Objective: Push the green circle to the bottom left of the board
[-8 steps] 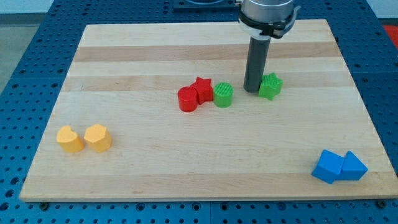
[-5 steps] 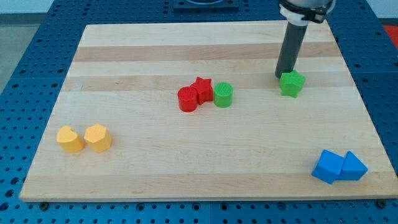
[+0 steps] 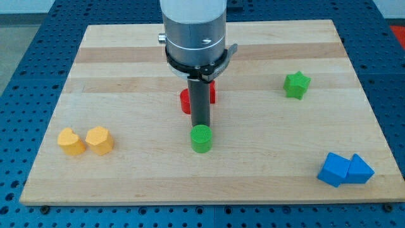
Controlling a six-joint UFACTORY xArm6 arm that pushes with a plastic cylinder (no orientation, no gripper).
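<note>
The green circle (image 3: 201,139) lies near the board's middle, a little toward the view's bottom. My tip (image 3: 200,123) stands just above it in the view, touching or nearly touching its top edge. The rod and the arm's grey body rise above it and hide part of the red blocks behind.
A red circle (image 3: 185,101) and a red star (image 3: 212,94) sit behind the rod, partly hidden. A green star (image 3: 296,84) is at the right. Two yellow blocks (image 3: 85,140) sit at the left. A blue cube (image 3: 333,168) and blue triangle (image 3: 359,170) are at the bottom right.
My tip moved from beside the green star at the right to the board's middle. The green circle slid from next to the red star down toward the view's bottom.
</note>
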